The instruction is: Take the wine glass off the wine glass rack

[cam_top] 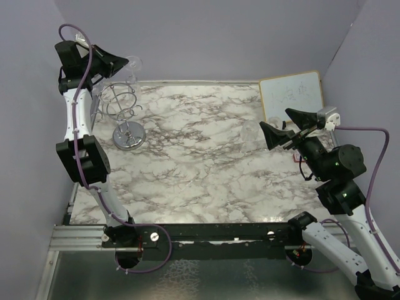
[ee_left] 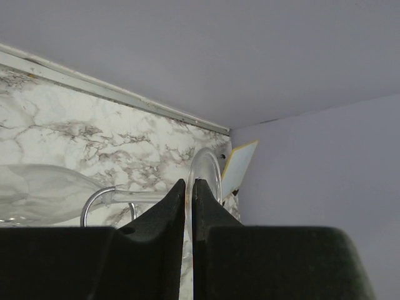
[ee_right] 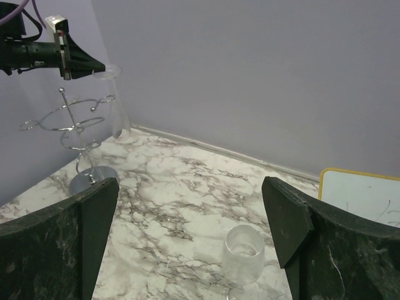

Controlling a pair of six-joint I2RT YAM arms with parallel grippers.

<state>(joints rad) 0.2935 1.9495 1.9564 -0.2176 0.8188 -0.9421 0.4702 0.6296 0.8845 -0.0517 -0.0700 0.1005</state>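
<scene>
The chrome wine glass rack [cam_top: 127, 135] stands at the table's far left; it also shows in the right wrist view [ee_right: 70, 125]. A clear wine glass [ee_right: 119, 119] hangs bowl-down at the rack's right arm. My left gripper [cam_top: 128, 62] is shut on its round foot [ee_left: 210, 170]. In the left wrist view the stem runs left to the bowl [ee_left: 44, 194], and a chrome wire curl [ee_left: 89, 209] sits by the stem. My left gripper [ee_left: 189, 182] has its jaws nearly together on the foot. My right gripper [cam_top: 275, 120] is open and empty above the table's right side, its jaws wide apart [ee_right: 190, 184].
A second clear glass [ee_right: 244, 255] stands upright on the marble table [cam_top: 200, 162] below my right gripper; it also shows in the top view [cam_top: 250, 134]. A small whiteboard [cam_top: 292, 95] leans at the back right. Lilac walls close the back and both sides.
</scene>
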